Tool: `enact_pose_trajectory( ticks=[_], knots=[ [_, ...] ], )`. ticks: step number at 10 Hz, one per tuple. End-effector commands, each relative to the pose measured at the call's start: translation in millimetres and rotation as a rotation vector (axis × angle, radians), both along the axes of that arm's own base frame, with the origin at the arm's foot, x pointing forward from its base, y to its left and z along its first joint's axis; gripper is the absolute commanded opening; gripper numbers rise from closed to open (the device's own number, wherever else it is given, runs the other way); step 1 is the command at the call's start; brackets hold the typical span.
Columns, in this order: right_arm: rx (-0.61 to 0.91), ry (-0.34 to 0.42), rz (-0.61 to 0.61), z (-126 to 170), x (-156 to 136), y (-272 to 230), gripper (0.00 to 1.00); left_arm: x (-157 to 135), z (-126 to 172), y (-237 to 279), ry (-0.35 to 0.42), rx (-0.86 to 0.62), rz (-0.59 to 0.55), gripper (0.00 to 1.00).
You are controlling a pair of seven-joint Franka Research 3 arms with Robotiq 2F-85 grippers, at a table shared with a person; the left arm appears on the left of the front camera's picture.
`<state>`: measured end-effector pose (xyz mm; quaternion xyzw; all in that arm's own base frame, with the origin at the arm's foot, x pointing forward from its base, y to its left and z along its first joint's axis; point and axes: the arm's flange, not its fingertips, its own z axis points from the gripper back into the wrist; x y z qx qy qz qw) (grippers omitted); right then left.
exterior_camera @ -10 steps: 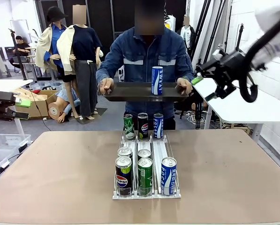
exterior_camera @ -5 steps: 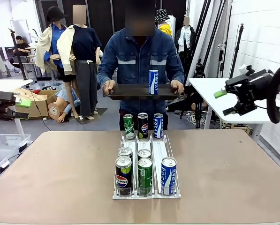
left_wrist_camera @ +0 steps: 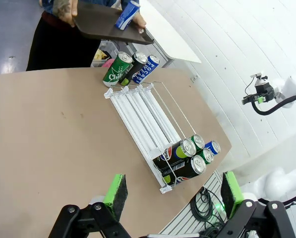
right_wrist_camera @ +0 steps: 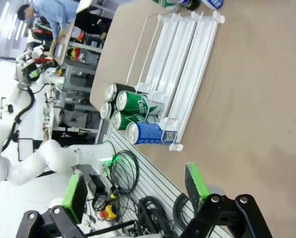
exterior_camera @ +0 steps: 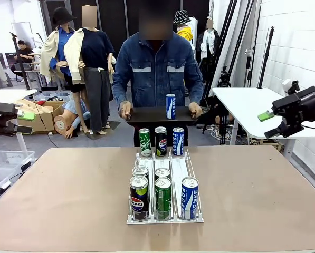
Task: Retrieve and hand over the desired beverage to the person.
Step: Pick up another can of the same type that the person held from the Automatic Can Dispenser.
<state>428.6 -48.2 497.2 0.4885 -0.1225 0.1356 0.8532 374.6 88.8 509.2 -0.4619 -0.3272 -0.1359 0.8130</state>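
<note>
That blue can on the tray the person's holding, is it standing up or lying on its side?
Upright. The blue can stands on its base on the dark tray, its top rim uppermost.

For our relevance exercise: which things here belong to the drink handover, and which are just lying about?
Job in hand: person, tray, blue can, can rack, left gripper, right gripper.
Lying about: cardboard box, plastic bin, white side table.

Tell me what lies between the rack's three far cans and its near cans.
Only bare white lanes of the rack; no can stands there. The left wrist view shows it best.
</note>
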Motion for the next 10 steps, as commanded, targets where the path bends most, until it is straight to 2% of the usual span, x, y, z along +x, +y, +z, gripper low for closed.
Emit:
enact_pose_trajectory(
  ticks=[1, 5, 8, 10],
  knots=[
    [0.013, -0.017, 0.011, -7.1, -1.2, -8.1, 1.0, -1.4, 0.0, 1.5, -0.009, -0.009, -0.005, 1.0],
    [0.075, -0.062, -0.038, -21.1, -17.8, -15.3, 1.0, -1.4, 0.0, 1.5, -0.009, -0.009, -0.005, 1.0],
    [0.168, -0.085, -0.02, -15.2, -11.3, -13.0, 1.0, -1.4, 0.0, 1.5, -0.009, -0.009, -0.005, 1.0],
    [0.164, -0.088, -0.017, -12.1, -8.9, -10.0, 1.0, -1.4, 0.0, 1.5, -0.009, -0.009, -0.005, 1.0]
  ],
)
